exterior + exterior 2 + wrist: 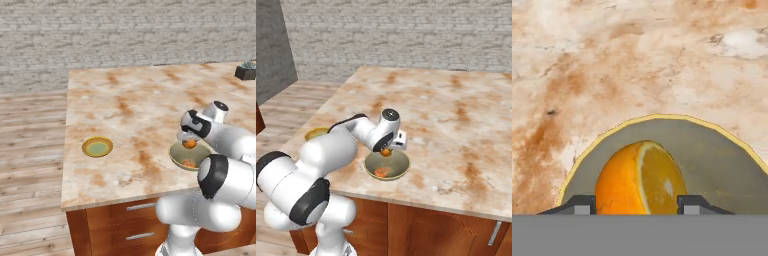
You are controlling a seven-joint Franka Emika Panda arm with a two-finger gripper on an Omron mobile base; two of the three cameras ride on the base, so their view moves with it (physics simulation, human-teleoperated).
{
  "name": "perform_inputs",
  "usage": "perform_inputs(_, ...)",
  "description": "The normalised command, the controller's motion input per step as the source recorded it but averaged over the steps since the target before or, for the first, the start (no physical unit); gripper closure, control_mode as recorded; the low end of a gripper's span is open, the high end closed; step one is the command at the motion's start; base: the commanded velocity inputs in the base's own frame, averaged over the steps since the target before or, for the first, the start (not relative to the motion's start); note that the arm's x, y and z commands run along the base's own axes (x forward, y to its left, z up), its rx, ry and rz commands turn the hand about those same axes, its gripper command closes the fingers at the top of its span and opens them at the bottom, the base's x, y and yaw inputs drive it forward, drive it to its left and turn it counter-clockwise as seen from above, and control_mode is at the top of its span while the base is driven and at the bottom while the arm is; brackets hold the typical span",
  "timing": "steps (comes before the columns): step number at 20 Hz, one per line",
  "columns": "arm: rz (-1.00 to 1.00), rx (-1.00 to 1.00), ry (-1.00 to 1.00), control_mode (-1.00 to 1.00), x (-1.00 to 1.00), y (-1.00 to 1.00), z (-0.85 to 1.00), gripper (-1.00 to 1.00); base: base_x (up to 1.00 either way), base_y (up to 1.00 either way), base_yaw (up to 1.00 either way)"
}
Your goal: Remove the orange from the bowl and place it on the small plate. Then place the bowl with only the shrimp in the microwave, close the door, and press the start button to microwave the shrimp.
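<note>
You are facing a pale grey brick wall (100, 35) that runs behind a beige marble counter with rust-brown veining (130, 105). Below its near edge you see reddish-brown wooden drawer fronts with silver bar handles (140, 206). To the counter's left, light wooden plank flooring (30, 165) reaches the wall.

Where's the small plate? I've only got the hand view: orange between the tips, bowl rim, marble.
Observer: The small plate sits on the counter, well to the left of the bowl in the left base view, near the left edge.
Operator: Anything left in the bowl?
Observer: Yes, the shrimp lies on the bowl's bottom.
Operator: Is the orange out?
Observer: The gripper holds the orange just above the bowl's rim, not yet carried aside.
</note>
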Motion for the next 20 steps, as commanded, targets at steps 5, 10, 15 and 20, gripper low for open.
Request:
perform_inputs(5,0.0,0.01,-0.07,-1.0,0.15,0.7,0.69,1.0,0.0,0.0,0.0)
perform_inputs(10,0.0,0.0,0.01,-1.0,0.34,1.0,0.29,1.0,0.0,0.0,0.0)
perform_inputs(15,0.0,-0.01,0.0,-1.0,0.33,1.0,0.0,1.0,0.0,0.0,0.0)
perform_inputs(20,0.0,-0.02,0.04,-1.0,0.32,1.0,-0.07,1.0,0.0,0.0,0.0)
